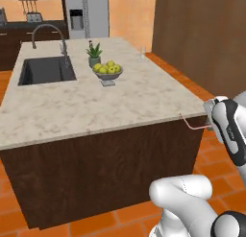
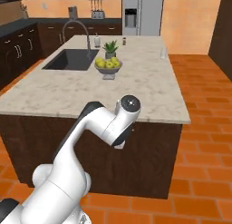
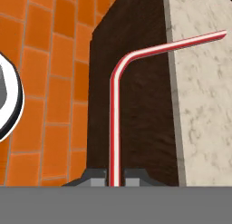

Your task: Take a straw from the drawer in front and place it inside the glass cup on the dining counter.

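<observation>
Hand view, you've got the fingers [image 3: 115, 177] clamped on the straw [image 3: 115, 128], its bent tip poking over the table [image 3: 204, 105] edge.

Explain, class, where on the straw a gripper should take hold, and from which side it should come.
Grip the straw on its long straight shaft, near the end away from the bend, coming in along its length from that end. The shaft is thin and even, so two fingers pinch it squarely; the bent tip stays free. The gripper holds it just this way, shut on the lower shaft.
</observation>
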Available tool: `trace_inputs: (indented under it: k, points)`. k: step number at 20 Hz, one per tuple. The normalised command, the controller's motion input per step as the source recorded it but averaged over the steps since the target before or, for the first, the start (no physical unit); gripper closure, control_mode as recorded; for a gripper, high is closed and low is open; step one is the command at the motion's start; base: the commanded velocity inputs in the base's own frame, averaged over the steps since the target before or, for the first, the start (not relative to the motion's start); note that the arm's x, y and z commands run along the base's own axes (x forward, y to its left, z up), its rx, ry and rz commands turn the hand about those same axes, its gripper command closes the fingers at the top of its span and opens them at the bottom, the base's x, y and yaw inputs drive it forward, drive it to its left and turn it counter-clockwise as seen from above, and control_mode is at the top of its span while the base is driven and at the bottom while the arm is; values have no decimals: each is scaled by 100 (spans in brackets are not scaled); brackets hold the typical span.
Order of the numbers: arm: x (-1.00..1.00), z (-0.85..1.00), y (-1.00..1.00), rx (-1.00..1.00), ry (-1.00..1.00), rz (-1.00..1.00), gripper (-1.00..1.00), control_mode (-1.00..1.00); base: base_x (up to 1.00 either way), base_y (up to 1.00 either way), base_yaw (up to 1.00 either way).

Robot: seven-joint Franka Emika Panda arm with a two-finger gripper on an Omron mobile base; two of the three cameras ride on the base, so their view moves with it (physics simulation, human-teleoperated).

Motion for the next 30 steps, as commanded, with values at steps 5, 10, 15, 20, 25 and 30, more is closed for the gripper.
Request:
trace_inputs:
  k: [5,10,15,20,25,30]
  points:
    - [0,0,0,0,0,0,100,100,19,-100,-10]
    - [0,0,0,0,0,0,100,100,37,-100,-4]
    - [0,0,0,0,0,0,100,100,52,-100,0]
    - [0,0,0,0,0,0,100,100,72,-95,0]
    - [0,0,0,0,0,0,100,100,97,-82,8]
    - [0,0,0,0,0,0,100,100,100,-75,23]
